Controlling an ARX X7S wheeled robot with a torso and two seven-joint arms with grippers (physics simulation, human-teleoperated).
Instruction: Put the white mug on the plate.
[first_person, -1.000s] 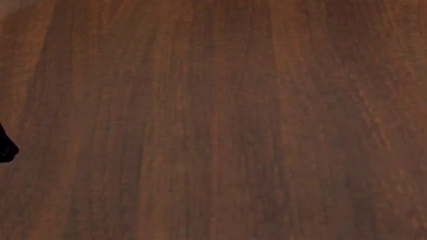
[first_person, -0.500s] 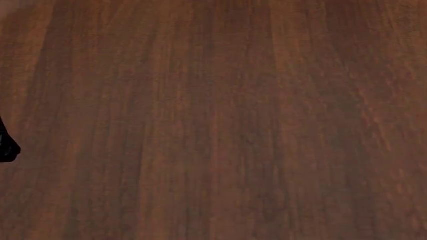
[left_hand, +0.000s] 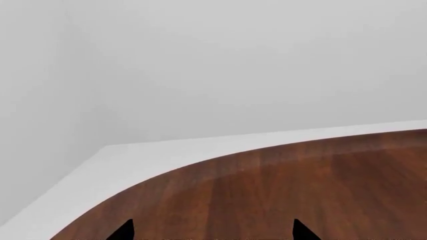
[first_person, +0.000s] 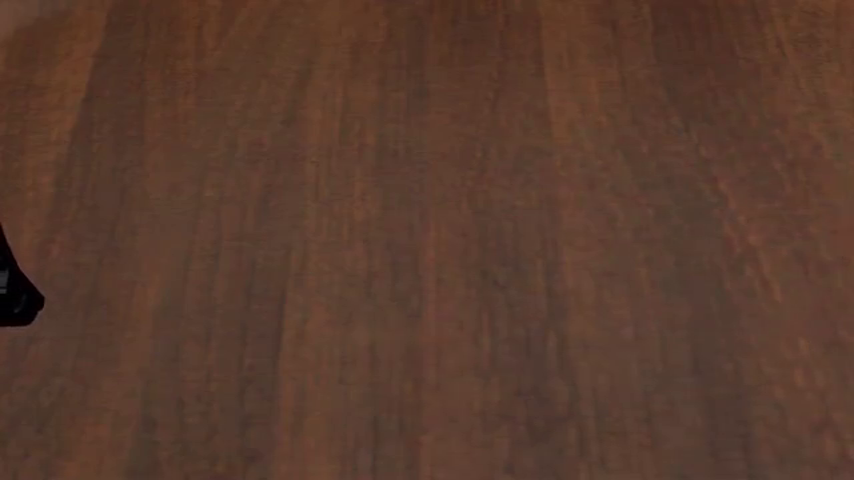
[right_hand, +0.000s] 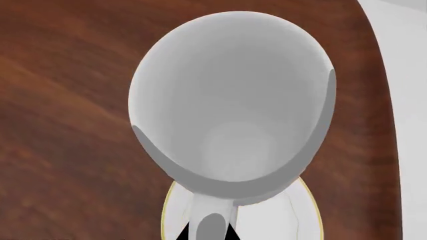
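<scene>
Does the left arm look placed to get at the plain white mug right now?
Probably not. The left gripper faces only bare wooden table and wall, fingers apart; the tall plain white mug fills the right wrist view, above the gold-rimmed white plate.

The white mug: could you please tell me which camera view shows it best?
The right wrist view: the white mug fills it, seen from above into its open mouth. The head and left wrist views show only the table, no mug.
</scene>
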